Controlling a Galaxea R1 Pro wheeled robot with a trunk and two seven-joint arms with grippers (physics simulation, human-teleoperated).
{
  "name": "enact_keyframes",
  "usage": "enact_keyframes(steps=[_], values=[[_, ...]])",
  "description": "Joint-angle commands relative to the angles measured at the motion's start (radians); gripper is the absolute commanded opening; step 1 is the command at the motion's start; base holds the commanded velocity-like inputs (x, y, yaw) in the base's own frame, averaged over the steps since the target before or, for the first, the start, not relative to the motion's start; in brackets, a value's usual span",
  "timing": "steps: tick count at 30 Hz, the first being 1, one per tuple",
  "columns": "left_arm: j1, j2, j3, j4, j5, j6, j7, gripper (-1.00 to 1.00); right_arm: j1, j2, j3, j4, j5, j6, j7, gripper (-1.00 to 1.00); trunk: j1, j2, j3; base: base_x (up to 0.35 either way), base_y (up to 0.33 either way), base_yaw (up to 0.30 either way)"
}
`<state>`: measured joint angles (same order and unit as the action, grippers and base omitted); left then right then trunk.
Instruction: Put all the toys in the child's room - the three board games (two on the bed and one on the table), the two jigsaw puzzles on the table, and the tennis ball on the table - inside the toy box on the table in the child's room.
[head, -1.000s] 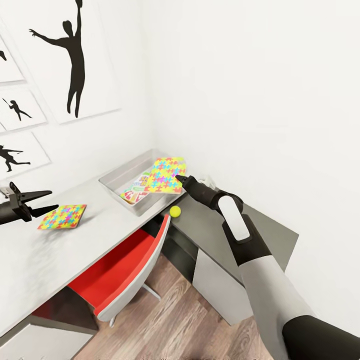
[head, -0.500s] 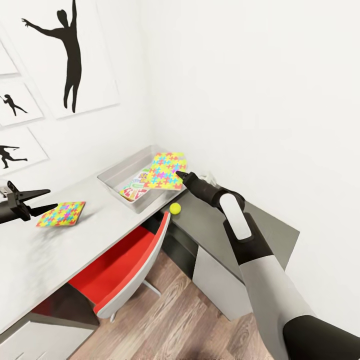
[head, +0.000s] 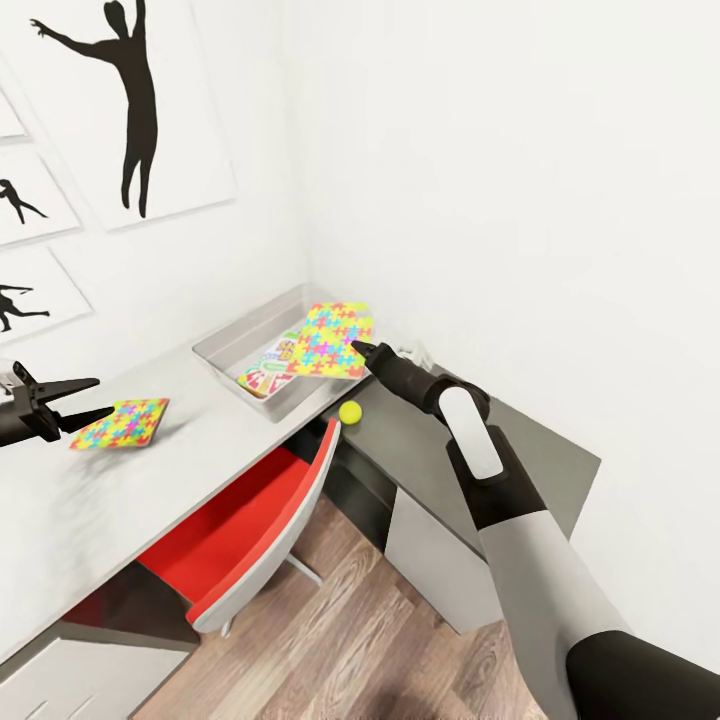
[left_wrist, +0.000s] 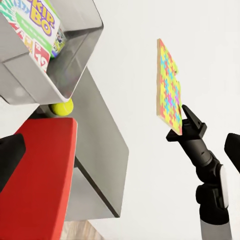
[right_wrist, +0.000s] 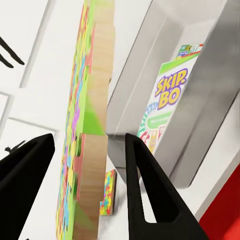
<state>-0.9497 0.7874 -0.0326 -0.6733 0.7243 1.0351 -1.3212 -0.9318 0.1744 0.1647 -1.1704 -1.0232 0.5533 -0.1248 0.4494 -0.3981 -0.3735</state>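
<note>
Jigsaw puzzle (right_wrist: 82, 130) sits between the right fingers (right_wrist: 142, 195) (edge-on).

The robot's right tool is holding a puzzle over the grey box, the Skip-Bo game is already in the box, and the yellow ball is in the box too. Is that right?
Almost. The tennis ball is not in the toy box; the head view shows it on the dark grey cabinet top beside the box. The rest holds: the right tool grips a jigsaw puzzle above the box, and the Skip-Bo game lies inside it.
</note>
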Motion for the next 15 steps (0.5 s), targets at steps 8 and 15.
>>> enact_keyframes(steps=[8, 15], values=[[-0.001, 0.000, -0.004, 0.001, 0.003, 0.008, -0.003, 1.00, 0.001, 0.000, 0.002, -0.038, -0.011, 0.003, -0.010, -1.00, 0.001, -0.002, -0.002, 0.065, 0.000, 0.001], [-0.001, 0.002, -0.003, 0.001, 0.003, 0.008, -0.003, 1.00, 0.002, 0.000, 0.003, -0.044, -0.009, 0.002, -0.010, -1.00, 0.001, -0.002, -0.002, 0.013, 0.000, 0.000]])
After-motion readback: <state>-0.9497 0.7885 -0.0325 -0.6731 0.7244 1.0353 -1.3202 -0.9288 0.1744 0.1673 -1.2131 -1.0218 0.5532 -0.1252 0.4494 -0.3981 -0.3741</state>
